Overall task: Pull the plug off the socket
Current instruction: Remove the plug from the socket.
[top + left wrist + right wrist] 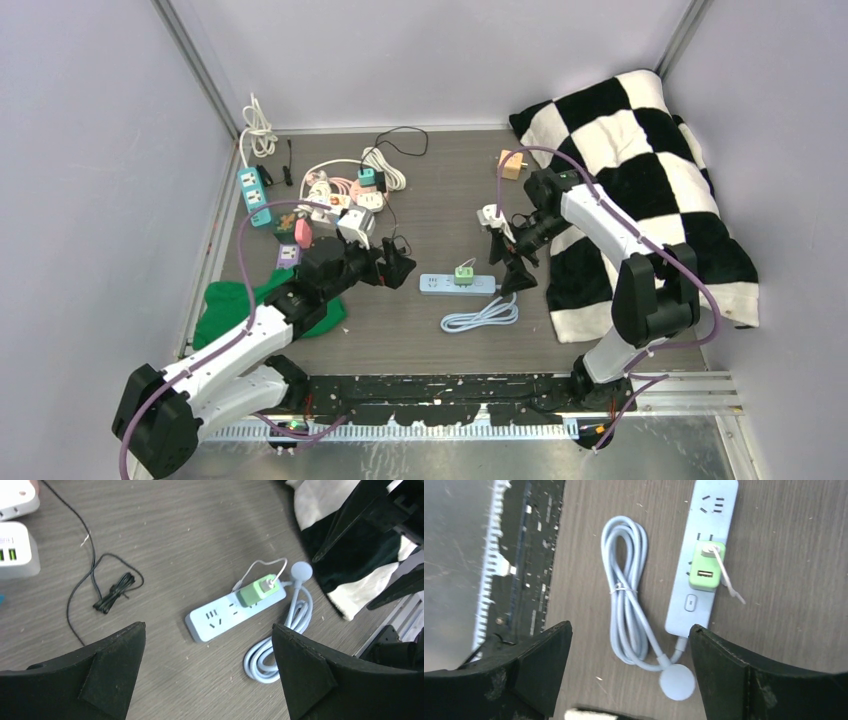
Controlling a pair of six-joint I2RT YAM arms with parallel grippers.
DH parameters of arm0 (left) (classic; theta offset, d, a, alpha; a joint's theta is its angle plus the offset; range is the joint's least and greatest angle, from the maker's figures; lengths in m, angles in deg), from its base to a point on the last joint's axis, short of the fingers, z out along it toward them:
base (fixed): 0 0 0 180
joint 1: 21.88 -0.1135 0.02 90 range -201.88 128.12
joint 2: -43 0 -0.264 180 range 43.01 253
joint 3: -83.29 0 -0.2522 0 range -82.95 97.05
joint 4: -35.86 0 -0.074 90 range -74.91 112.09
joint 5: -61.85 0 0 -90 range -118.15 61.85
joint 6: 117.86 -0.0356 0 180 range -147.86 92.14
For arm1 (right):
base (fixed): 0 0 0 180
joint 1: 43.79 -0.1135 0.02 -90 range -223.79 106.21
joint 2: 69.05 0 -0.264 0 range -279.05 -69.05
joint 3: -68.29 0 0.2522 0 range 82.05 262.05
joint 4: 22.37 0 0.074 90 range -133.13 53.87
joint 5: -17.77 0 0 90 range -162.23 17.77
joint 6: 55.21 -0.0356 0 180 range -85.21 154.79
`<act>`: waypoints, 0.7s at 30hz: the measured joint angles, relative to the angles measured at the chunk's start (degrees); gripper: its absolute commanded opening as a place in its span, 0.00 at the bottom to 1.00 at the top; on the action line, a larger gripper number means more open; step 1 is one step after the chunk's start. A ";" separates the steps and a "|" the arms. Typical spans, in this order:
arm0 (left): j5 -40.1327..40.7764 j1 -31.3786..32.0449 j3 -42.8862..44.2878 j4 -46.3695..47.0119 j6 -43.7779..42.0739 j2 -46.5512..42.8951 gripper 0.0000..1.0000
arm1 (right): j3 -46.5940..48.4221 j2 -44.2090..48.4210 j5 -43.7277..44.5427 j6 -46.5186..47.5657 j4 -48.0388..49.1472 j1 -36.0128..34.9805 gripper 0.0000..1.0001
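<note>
Arms flank power strip (435, 284), green plug (464, 272) seated.
Both wide open, empty: left gripper (398, 268), right gripper (514, 272). Likely one pins the strip, other pulls.

No legible text or markings anywhere

The right claw (629, 630) hung with fingers spread wide above the surface (784, 555). A green plug (705, 571) sat in the pale blue power strip (694, 610), its coiled cable (626, 595) lying toward the surface's edge.
</note>
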 measured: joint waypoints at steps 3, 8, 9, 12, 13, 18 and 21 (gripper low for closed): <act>0.42 0.02 0.00 -2.60 0.15 -0.11 0.97 | -0.13 0.00 2.60 0.02 2.99 -1.18 0.83; 1.42 0.00 -0.37 -4.46 1.40 -2.99 0.96 | -2.93 0.00 6.12 -3.10 8.96 -2.93 0.74; 1.73 0.00 -0.72 -4.31 1.62 -3.87 0.96 | -4.02 0.00 7.10 -4.48 10.71 -3.58 0.74; 2.34 0.00 -1.95 -3.82 2.47 -5.29 0.96 | -5.60 0.00 8.98 -7.58 13.90 -5.44 0.73; 2.51 0.00 -2.36 -3.76 2.82 -5.42 0.96 | -5.70 0.00 9.53 -8.48 14.93 -6.01 0.72; 2.75 0.00 -3.15 -3.69 3.32 -4.57 0.96 | -5.81 -0.02 12.37 -13.49 21.31 -8.33 0.72; 2.73 0.00 -3.19 -3.39 3.82 -3.78 0.96 | -5.84 -0.35 13.38 -15.39 24.00 -9.03 0.72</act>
